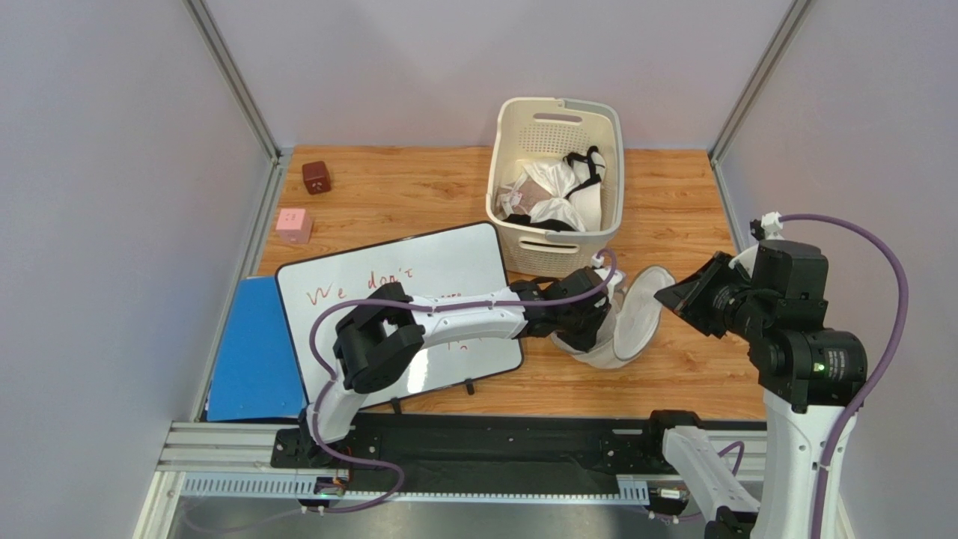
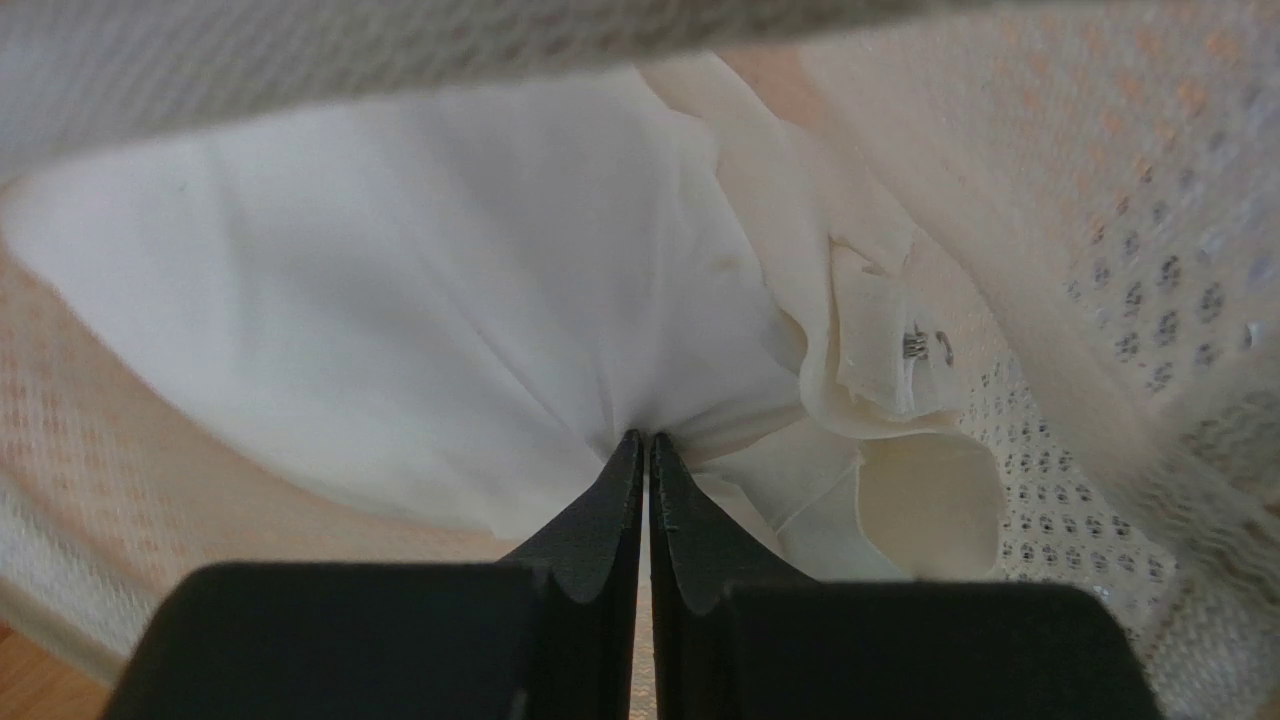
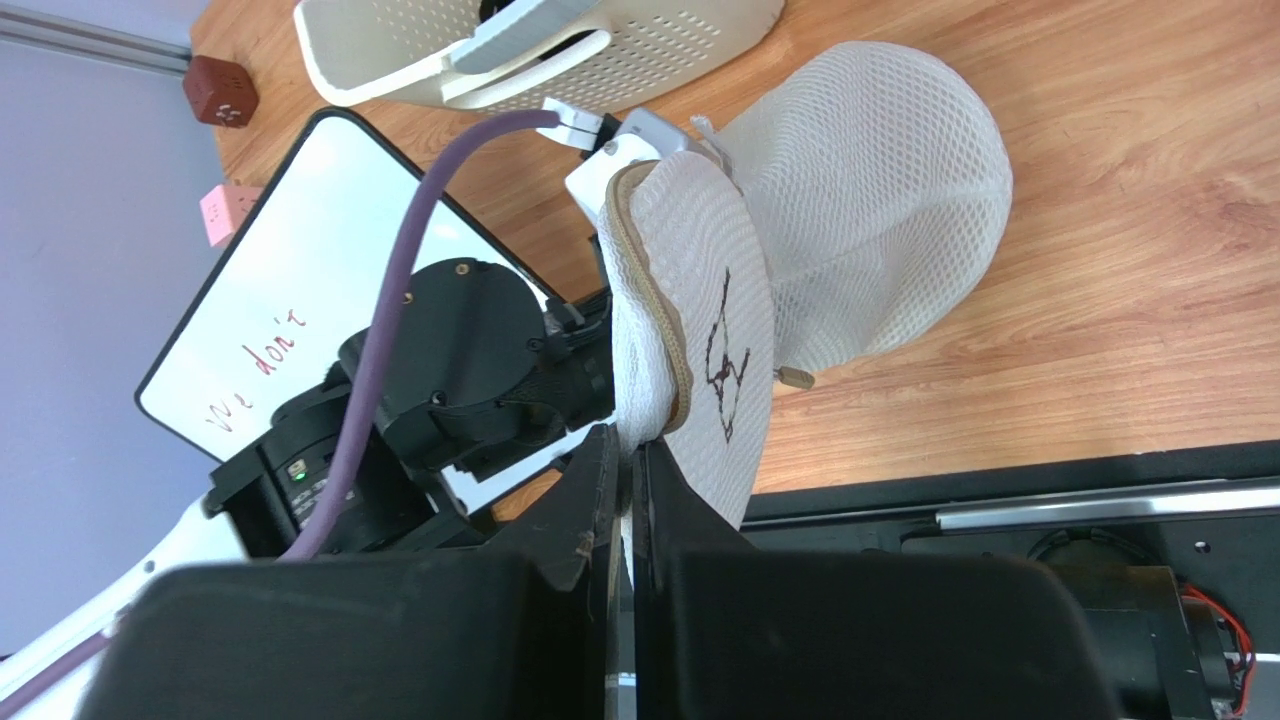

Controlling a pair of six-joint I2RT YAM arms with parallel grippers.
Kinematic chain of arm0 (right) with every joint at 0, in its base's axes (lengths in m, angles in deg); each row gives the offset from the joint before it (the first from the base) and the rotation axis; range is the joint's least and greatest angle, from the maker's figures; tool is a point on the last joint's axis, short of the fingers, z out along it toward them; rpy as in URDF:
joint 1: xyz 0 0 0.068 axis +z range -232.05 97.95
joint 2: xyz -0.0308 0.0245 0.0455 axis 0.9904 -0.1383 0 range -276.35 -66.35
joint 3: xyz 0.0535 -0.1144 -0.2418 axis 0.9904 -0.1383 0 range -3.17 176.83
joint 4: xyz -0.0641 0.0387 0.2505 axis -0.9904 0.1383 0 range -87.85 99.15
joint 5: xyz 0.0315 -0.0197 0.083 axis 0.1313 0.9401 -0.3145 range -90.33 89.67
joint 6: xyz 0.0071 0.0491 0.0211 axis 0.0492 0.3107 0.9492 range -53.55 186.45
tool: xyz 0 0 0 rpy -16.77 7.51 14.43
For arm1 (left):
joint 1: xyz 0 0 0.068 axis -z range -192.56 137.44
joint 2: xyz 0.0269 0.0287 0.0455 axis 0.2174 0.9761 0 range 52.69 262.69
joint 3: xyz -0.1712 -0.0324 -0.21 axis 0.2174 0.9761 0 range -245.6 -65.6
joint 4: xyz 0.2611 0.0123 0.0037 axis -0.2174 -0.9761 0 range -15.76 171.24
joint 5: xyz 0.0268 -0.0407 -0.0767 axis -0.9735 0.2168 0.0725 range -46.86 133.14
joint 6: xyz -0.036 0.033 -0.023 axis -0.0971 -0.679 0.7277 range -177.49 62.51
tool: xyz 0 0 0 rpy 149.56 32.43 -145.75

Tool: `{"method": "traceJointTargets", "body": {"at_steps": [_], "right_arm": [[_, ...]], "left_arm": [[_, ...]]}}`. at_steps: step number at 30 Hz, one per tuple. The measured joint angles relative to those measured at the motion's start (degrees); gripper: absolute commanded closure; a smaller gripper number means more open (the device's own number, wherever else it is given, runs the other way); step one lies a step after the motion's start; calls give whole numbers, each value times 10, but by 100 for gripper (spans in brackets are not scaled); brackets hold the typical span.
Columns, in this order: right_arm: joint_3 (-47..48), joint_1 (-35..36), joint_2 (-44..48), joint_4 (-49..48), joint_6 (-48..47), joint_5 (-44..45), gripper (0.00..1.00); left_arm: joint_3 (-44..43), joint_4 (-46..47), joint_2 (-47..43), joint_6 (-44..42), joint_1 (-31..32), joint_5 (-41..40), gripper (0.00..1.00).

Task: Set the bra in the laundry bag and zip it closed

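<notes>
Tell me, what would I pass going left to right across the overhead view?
In order: blue sheet → whiteboard → cream basket → mesh laundry bag → right gripper.

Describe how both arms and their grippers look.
The left arm and right arm have white links joined by chunky black joint housings. A purple cable loops along each. A green light glows on the right arm's joint. The left gripper and right gripper each have two matte black fingers tapering to thin tips.
</notes>
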Motion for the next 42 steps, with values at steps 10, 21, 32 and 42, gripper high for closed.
{"method": "traceJointTargets", "body": {"at_steps": [10,21,32,42], "right_arm": [[-3,0,1,-1,2,-4,100],[-34,0,8,-1,4,2,100],[-40,0,8,-2,17,2,100],[-40,0,7,-4,22,0,100]], "left_arm": [[6,5,-14,-10,0,-52,61],[128,26,-275,-57,2,-75,39],[198,177,-325,-171,121,-64,33],[84,136,-203,-215,133,-143,42]]}}
